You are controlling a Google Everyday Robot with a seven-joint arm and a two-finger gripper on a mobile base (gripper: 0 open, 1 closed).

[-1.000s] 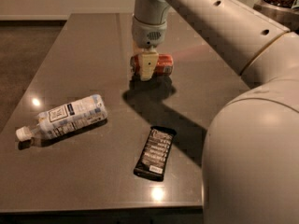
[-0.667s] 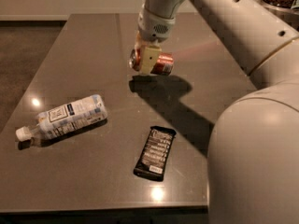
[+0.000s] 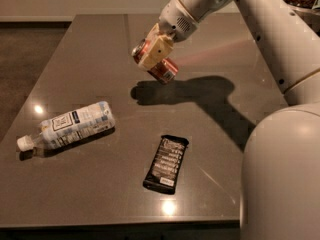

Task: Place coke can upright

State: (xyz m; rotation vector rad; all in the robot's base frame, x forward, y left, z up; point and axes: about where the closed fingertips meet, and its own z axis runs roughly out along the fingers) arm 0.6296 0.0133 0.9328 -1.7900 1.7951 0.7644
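I hold the gripper (image 3: 153, 53) clamped on the coke can (image 3: 165, 70), tilted in mid-air above the table (image 3: 95, 54) at 12 o'clock from the black snack bar wrapper (image 3: 166, 163), so I judge 1 step remains: turn it vertical, lower, release.

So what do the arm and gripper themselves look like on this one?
The arm is smooth, glossy white, in thick rounded segments with thin tan seams at the joints and a few small dark dots along it. No loose cables show. The gripper, above the far half of the table, has blocky cream-coloured fingers below a white wrist with a speckled grille.
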